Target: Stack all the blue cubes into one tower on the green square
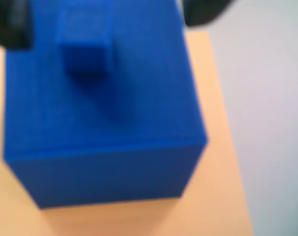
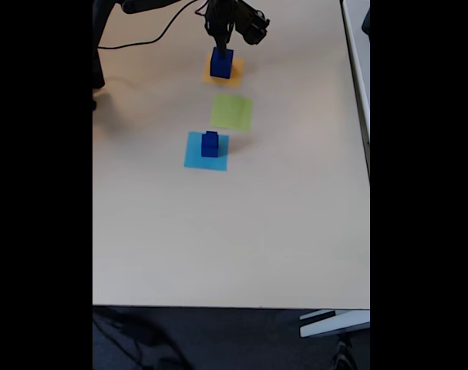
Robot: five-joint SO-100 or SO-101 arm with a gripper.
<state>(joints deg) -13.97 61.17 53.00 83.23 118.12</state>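
Note:
In the wrist view a large blue cube [image 1: 104,132] sits on an orange-yellow paper square [image 1: 222,167], and a tiny blue cube [image 1: 85,46] rests on its top face. My gripper [image 1: 109,14] hangs just above them, open, with a dark finger off each far corner of the large cube and nothing held. In the fixed view this blue cube [image 2: 221,63] stands at the far end of the table under the gripper [image 2: 220,48]. The green square [image 2: 232,112] lies bare in the middle. Another blue cube [image 2: 210,144] stands on the light-blue square [image 2: 195,158].
The three paper squares lie in a line down the pale table [image 2: 234,231]. A black cable [image 2: 153,38] trails at the far left beside the arm's base. The table's right edge [image 2: 355,100] borders a white surface.

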